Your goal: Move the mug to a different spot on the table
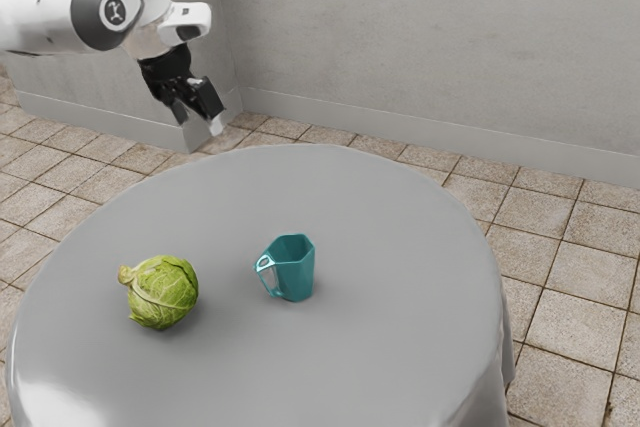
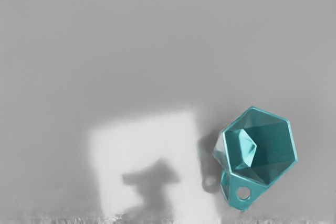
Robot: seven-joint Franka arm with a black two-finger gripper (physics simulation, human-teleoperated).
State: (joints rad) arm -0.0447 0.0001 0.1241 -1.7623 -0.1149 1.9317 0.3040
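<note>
The mug (image 1: 287, 267) is standing upright on the table (image 1: 400, 237), close to the middle and slightly toward the near edge. Its open mouth is facing up, and its handle (image 1: 266, 272) is pointing toward the exterior view's left. In the wrist view the mug (image 2: 257, 153) is showing from above, its faceted inside empty and its ringed handle (image 2: 242, 193) sticking out from one side, with bare table (image 2: 157, 51) lying all around it. Nothing is touching it.

A cabbage (image 1: 160, 292) is resting near the mug on its handle side, apart from it and closer to the table's edge at the exterior view's left.

The gripper (image 1: 198, 124) is hanging high over the table's far edge, well apart from the mug and well above it. Its jaws are standing apart and holding nothing.

Judging by this, the task is only starting: the mug is not being grasped, lifted or carried, and every step is left to do. The hand is needing to travel over the mug, come down, take it, and set it down on another bare stretch. Plenty of room is lying toward the far edge and toward the edge at the exterior view's right, away from the cabbage.
</note>
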